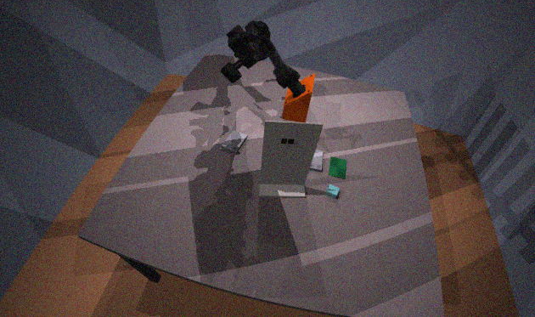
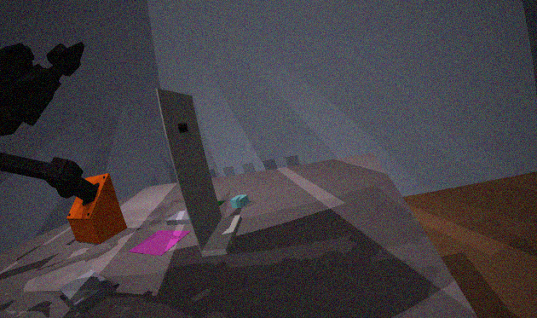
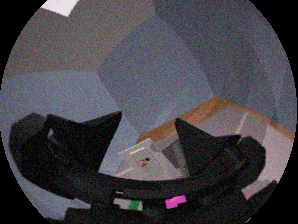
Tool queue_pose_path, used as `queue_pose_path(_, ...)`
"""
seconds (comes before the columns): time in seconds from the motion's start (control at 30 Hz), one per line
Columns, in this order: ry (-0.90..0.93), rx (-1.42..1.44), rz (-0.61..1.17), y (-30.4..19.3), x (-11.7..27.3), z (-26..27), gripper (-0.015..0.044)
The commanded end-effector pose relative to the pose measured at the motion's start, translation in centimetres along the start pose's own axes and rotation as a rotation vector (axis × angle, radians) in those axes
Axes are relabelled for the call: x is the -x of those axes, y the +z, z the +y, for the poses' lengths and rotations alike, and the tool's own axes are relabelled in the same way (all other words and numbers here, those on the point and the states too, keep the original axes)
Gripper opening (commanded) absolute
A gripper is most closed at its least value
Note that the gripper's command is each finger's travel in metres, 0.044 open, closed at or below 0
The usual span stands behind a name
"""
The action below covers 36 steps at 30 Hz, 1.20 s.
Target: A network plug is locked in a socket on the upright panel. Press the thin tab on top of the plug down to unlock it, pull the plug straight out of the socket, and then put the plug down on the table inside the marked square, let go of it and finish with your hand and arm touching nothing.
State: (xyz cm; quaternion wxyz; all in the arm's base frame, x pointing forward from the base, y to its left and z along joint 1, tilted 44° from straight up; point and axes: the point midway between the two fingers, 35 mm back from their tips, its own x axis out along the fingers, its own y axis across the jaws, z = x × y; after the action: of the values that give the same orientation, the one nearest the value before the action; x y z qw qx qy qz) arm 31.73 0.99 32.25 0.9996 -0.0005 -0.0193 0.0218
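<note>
The grey upright panel (image 1: 282, 165) (image 2: 192, 170) (image 3: 160, 169) stands on the table. In the wrist view the small red plug (image 3: 143, 163) sits at its face beside a dark opening; its tab is too small to make out. The top view shows the panel's other side, and the plug is hidden there. A flat magenta square (image 2: 159, 243) (image 3: 175, 201) lies on the table on the robot's side of the panel. My gripper (image 3: 149, 117) is open and empty, raised well back from the panel, with the plug below the line between the fingertips in the wrist view.
A flat green square (image 1: 338, 167) (image 3: 134, 205) and a teal block (image 1: 333, 190) (image 2: 239, 201) lie to one side of the panel. A pale piece (image 1: 318, 161) (image 2: 176, 217) lies near it, another pale piece (image 1: 234, 143) (image 2: 87, 286) across from it. The orange arm mount (image 1: 295, 110) (image 2: 102, 225) stands behind.
</note>
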Motion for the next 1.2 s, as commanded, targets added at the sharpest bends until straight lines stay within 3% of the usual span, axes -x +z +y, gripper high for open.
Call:
queue_pose_path(0.0,0.000,-0.004,0.002,-0.1,0.0,0.0,0.0374)
queue_pose_path(0.3,0.017,-0.198,0.099,-5.7,0.4,-0.5,0.0156)
queue_pose_path(1.17,-0.043,-0.838,0.390,-21.3,5.8,-1.0,0.0156)
